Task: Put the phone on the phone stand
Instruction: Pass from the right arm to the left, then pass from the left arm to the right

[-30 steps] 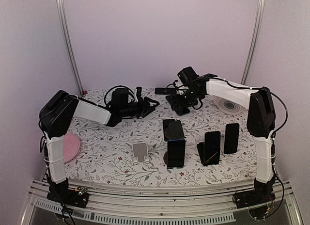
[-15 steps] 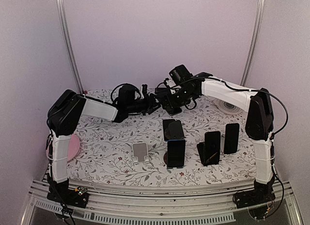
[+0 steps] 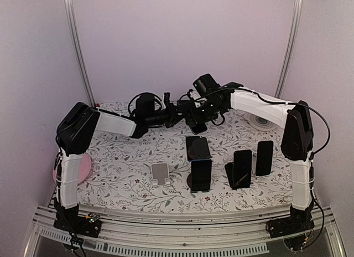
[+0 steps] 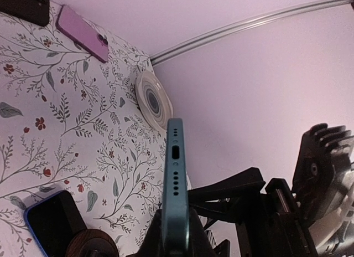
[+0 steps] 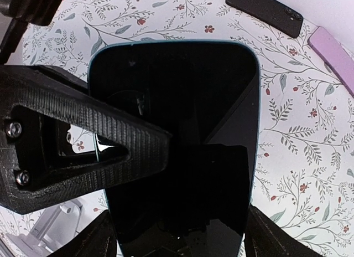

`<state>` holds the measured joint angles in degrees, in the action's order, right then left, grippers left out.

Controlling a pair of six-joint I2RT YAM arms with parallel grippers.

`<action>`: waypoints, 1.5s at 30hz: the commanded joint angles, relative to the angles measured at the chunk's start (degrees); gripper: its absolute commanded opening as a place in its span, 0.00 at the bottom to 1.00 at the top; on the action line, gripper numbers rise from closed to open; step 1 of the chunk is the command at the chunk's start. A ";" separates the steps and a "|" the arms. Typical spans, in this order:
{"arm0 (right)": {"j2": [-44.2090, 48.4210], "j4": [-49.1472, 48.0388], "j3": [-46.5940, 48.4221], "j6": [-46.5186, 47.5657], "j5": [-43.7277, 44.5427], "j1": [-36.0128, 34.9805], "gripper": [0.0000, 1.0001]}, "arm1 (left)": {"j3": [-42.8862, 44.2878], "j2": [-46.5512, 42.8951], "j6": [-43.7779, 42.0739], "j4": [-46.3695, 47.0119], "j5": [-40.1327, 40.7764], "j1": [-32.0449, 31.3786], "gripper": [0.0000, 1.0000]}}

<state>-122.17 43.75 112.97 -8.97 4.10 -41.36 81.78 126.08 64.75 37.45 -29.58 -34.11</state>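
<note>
I see the teal phone up in the air over the far part of the flowered surface, caught between both arms. My left claw pinches it narrow, face to back. My right claw spans its width, fingers against both long edges. 1 pale phone stand sits near the front edge.

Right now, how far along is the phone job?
Done: the phone is picked up and hangs in mid-air at the back. In hand: a handover, with the left gripper pinching its front and back and the right gripper opening across its width. Left: the right probably lets go, then the left carries the phone to the bare white stand near the front.
</note>
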 commanded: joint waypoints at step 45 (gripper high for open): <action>43.79 -89.15 -68.73 -37.91 -19.99 -8.58 0.65 | -34.27 -35.46 -1.75 35.50 13.13 -8.82 0.00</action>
<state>-76.75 -38.35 45.06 -43.40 -17.32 -48.18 45.01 89.62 62.22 66.96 -19.33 -41.56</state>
